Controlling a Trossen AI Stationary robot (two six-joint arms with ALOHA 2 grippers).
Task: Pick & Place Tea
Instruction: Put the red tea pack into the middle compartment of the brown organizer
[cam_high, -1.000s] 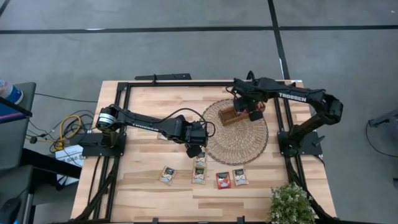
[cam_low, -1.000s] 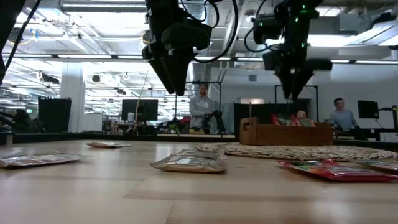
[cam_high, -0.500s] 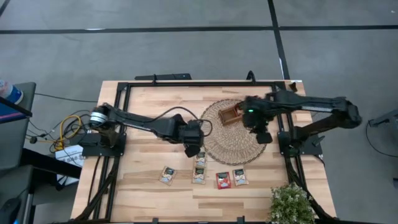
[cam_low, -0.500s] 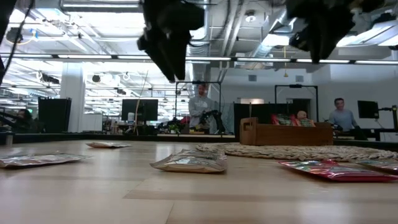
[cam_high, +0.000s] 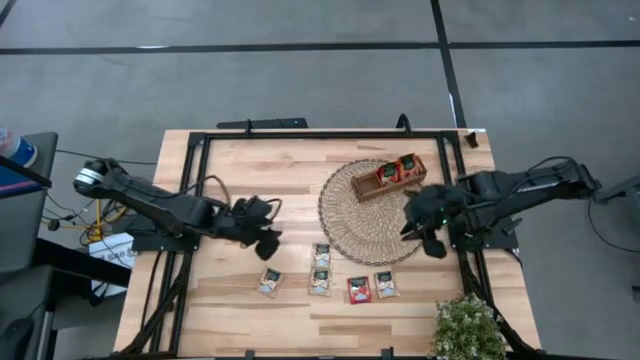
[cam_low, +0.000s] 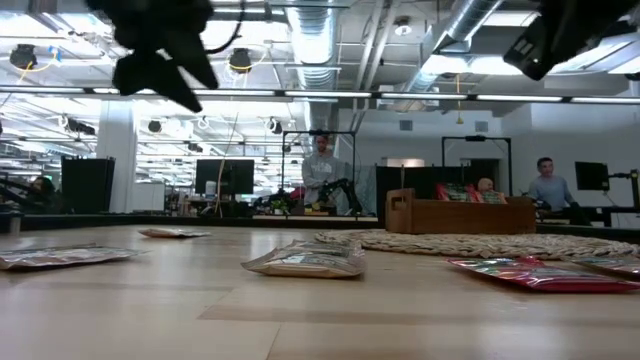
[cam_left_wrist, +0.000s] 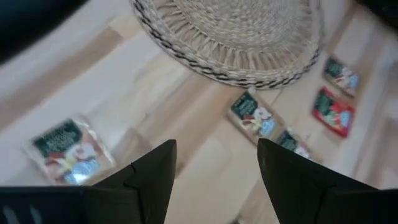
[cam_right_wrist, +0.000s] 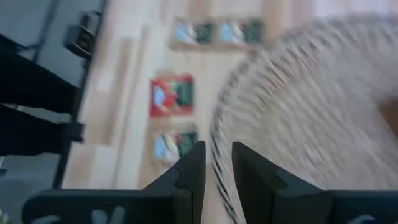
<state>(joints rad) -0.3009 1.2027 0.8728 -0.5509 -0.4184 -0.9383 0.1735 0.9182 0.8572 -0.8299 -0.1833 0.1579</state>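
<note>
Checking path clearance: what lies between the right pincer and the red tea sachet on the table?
High view: right pincer, red square tea sachet; a pale sachet lies between.

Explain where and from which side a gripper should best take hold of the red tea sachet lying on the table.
The red tea sachet lies flat on the table, pale sachets close on both sides. Probably come straight down from above and pinch across its two free edges, the near and far ones.

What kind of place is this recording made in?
Most likely an open-plan lab or office: exposed ceiling ducts, desks with monitors, and people standing behind the wooden table that carries the two robot arms.
</note>
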